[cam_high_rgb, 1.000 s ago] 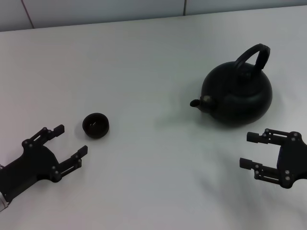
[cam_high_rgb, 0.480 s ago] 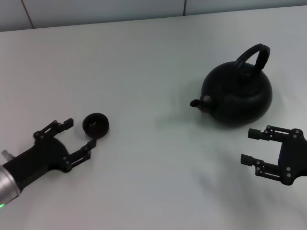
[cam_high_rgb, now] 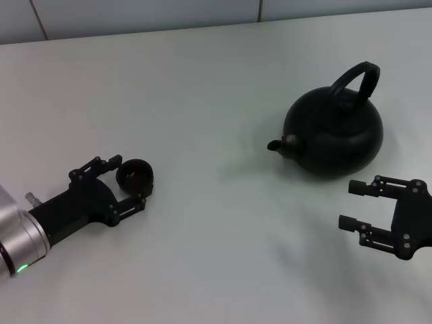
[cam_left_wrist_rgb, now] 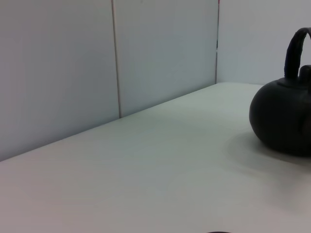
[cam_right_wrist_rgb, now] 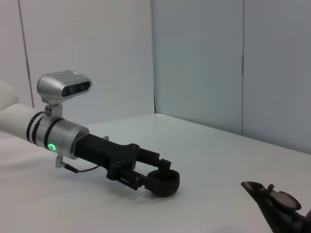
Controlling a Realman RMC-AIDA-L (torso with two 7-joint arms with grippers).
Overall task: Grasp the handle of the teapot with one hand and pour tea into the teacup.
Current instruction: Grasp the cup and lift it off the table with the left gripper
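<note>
The matte black teapot stands at the right of the white table, its short spout pointing toward the robot's left. Its arched handle rises over the lid. The small dark teacup sits at the left. My left gripper is open, with one finger on each side of the teacup. My right gripper is open and empty, just in front of the teapot and apart from it. The left wrist view shows the teapot and its handle. The right wrist view shows the teacup between the left arm's fingers.
The white table runs back to a pale panelled wall. Bare table lies between the teacup and the teapot. The teapot's spout shows at the edge of the right wrist view.
My left gripper has moved forward and to the right, and its open fingers now straddle the teacup. The right gripper, the teapot and the teacup have stayed in place.
</note>
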